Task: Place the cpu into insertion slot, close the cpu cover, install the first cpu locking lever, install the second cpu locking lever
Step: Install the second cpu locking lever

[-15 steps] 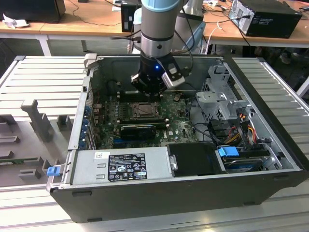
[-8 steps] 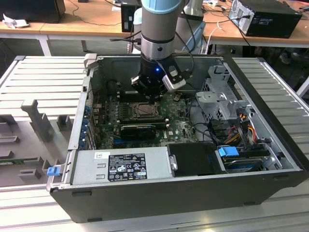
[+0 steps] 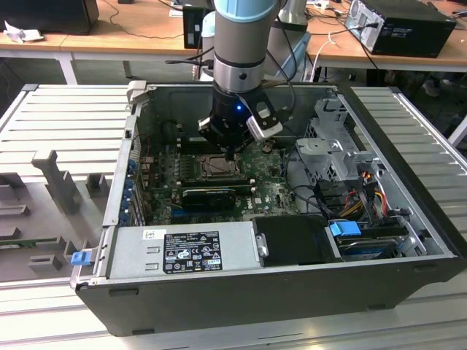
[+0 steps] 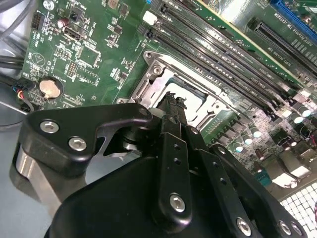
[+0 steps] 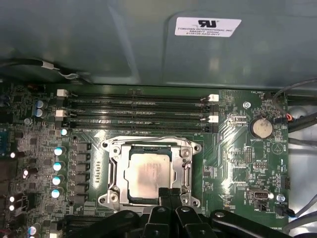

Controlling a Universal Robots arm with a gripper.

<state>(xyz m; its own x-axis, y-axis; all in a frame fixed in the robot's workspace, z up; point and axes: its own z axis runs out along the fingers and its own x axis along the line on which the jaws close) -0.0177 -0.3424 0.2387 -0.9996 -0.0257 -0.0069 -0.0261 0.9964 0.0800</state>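
The cpu, a pale square chip, lies flat in the insertion slot on the green motherboard. The cpu cover, a grey metal frame, lies down around the chip with the chip's face showing through its window. My gripper is shut, its tips together at one edge of the cover, with nothing seen between them. In the second wrist view the gripper points down onto the cover, partly hiding the cpu. In the exterior view the gripper hangs over the insertion slot inside the open computer case.
Long black memory slots run beside the socket, under the case wall. A coin battery sits near the cables. A black graphics card, the power supply and the drive cage crowd the case.
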